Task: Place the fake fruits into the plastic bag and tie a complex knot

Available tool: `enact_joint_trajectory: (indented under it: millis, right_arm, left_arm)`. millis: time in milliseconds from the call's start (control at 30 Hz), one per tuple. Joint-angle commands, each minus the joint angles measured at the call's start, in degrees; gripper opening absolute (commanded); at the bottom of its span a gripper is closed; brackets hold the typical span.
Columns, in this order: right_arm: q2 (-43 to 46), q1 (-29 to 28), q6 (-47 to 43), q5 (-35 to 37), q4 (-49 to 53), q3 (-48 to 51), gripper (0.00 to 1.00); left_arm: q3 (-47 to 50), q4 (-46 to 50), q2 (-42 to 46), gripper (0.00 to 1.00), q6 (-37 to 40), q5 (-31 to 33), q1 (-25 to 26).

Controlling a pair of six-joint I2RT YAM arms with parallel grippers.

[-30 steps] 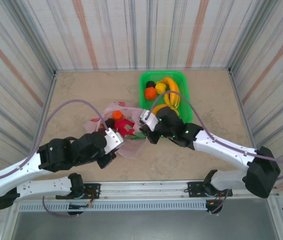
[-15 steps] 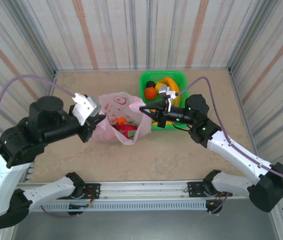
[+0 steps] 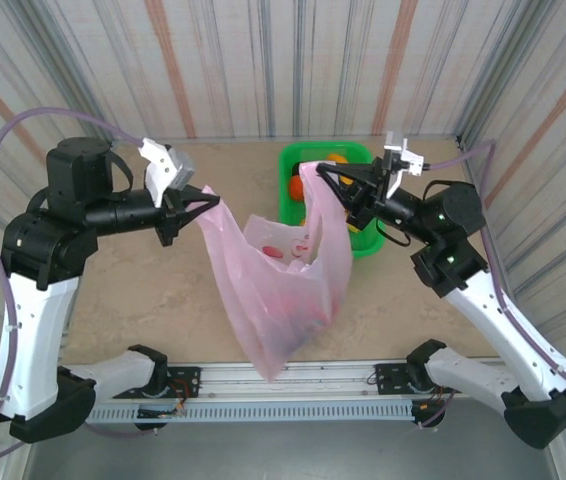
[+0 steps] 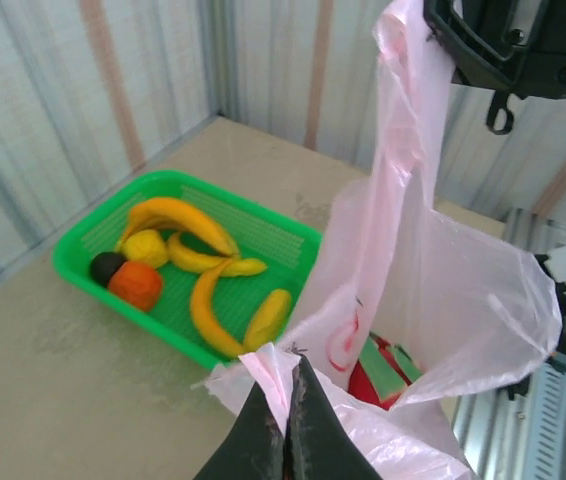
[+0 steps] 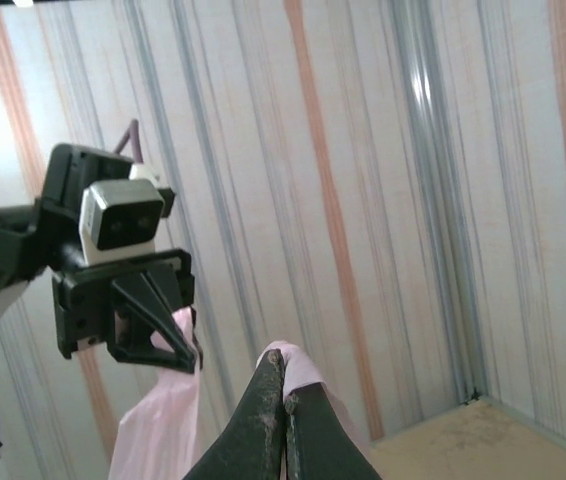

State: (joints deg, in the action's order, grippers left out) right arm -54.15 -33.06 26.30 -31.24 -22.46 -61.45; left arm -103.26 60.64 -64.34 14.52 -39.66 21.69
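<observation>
The pink plastic bag (image 3: pixel 283 290) hangs in the air, stretched between both grippers by its handles. My left gripper (image 3: pixel 203 200) is shut on the left handle (image 4: pixel 268 365). My right gripper (image 3: pixel 313 172) is shut on the right handle (image 5: pixel 303 362). Through the bag's open mouth a red fruit with green scales (image 4: pixel 378 375) shows at the bottom. Other fake fruits lie in the green basket (image 4: pixel 263 235): yellow bananas (image 4: pixel 203 300), an orange one (image 4: pixel 135 284), a dark one (image 4: pixel 106 266) and a small yellow one (image 4: pixel 145 247).
The green mesh basket (image 3: pixel 293 155) stands at the back of the table, partly behind the raised bag. Striped walls close in the table on three sides. Bare tabletop (image 3: pixel 143 290) lies to the left of the bag.
Both arms have risen and spread apart, lifting the bag off the table. It lay low around the fruits before; now it hangs long and stretched between the grippers.
</observation>
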Motion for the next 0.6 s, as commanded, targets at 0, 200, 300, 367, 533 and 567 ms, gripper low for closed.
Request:
enact_joint_trajectory:
  millis: [0,200,300,367,533,567]
  right_arm:
    - [4.8,0.34,-2.64,5.65,3.47,1.53,0.01]
    - [9.46,0.71,-5.75,8.96,14.09,2.7,0.01]
    - [10.62,1.86,-6.27,11.46,17.21,4.44,0.03]
    - [10.74,3.41,-5.66,12.06,17.61,5.99,0.04]
    - [8.29,6.95,-2.21,7.83,15.65,7.66,0.05]
    - [7.66,7.43,-1.53,6.31,14.69,7.83,0.06]
  left_arm:
    - [3.93,-5.78,1.26,0.0,-1.52,-8.28,-0.47]
    - [8.0,-11.09,1.56,0.0,-3.62,-13.73,-0.43]
    - [10.92,-14.73,0.76,0.0,-4.29,-14.31,-0.42]
    - [11.18,-15.89,-0.99,0.0,-3.9,-13.51,-0.47]
    - [5.61,-14.98,-8.12,0.0,-1.72,-12.07,-1.71]
    - [4.46,-15.05,-9.39,0.0,-1.47,-12.02,-2.35]
